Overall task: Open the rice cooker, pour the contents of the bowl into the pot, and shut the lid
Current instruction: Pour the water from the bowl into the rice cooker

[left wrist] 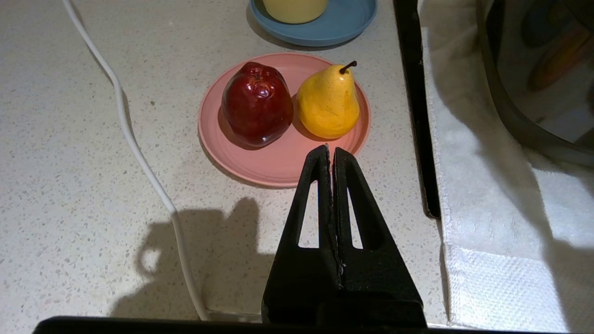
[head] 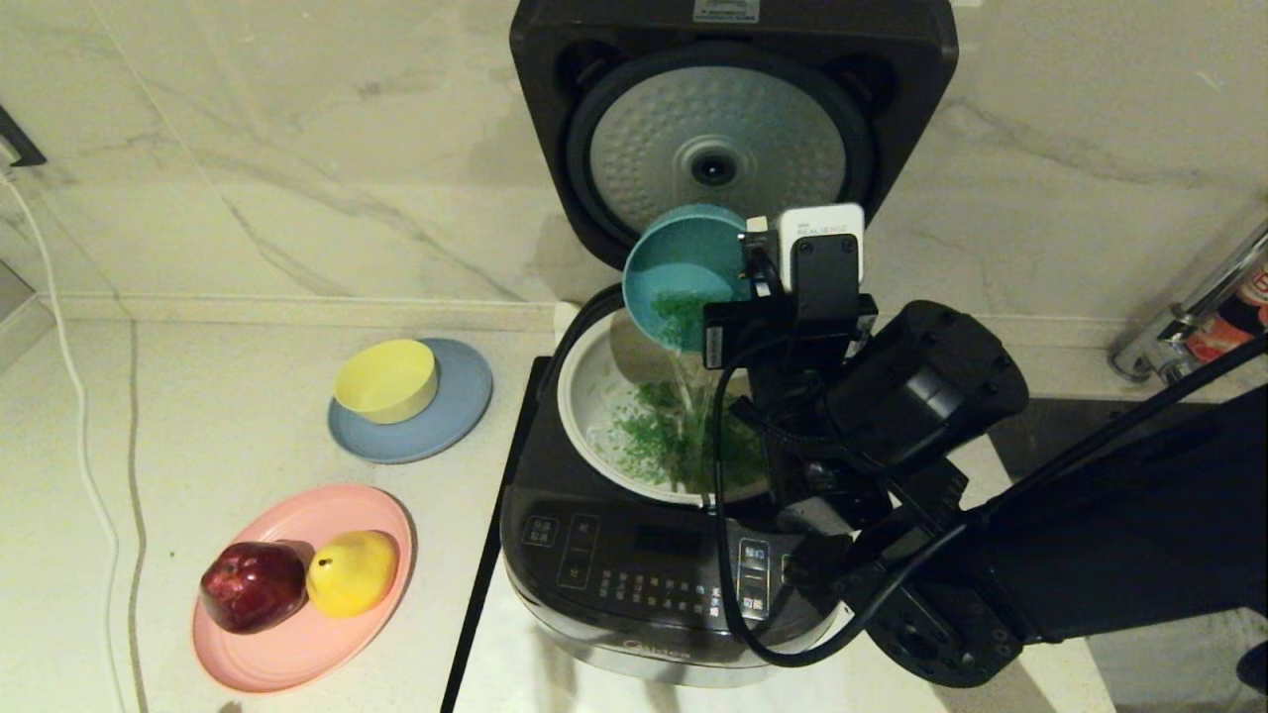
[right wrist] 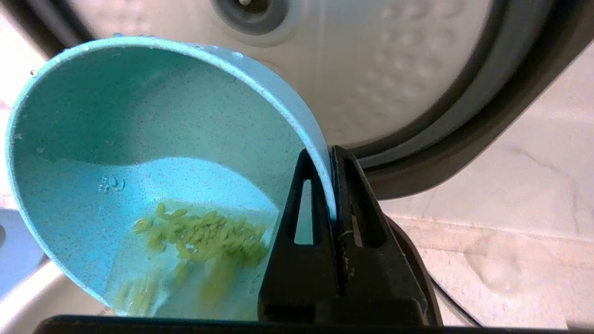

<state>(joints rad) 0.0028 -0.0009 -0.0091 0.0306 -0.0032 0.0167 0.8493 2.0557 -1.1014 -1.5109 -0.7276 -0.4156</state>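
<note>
The rice cooker [head: 654, 555] is sitting on a white cloth [left wrist: 487, 195] near the front edge of the counter [head: 198, 396], control panel facing the robot. The lid [head: 733, 129] is standing upright on its hinge at the back, its dimpled silver underside facing forward, so the pot [head: 594, 396] is lying fully exposed for pouring.

The right gripper [right wrist: 330, 160] is holding the bowl [head: 684, 272] above the back of the pot, tipped steeply so its mouth is facing down and toward the robot. Tilted that way, the low rim is hanging inside the pot's outline, and the contents [head: 684, 436] are streaming down with what looks like water into the pot. Many green bits are already lying on the pot's floor; some are clinging to the bowl's low wall [right wrist: 204, 236]. By my reading the pour is well along but not finished.

Jaws of the right gripper: pinched nearly together on the bowl's thin rim, one finger inside the wall, one outside. A rim grip like this is leaving the bowl's mouth unobstructed, though it looks liable to slip if the wrist jerks.

The left gripper [left wrist: 330, 153] is idling above the counter's front left area, near the pink plate [left wrist: 278, 162] carrying a red apple [left wrist: 256, 104] and a yellow pear [left wrist: 328, 104]. Its jaws are pressed together, holding nothing.

A yellow bowl [head: 386, 379] is resting on a grey-blue plate [head: 446, 436] behind the pink plate, left of the cooker.
</note>
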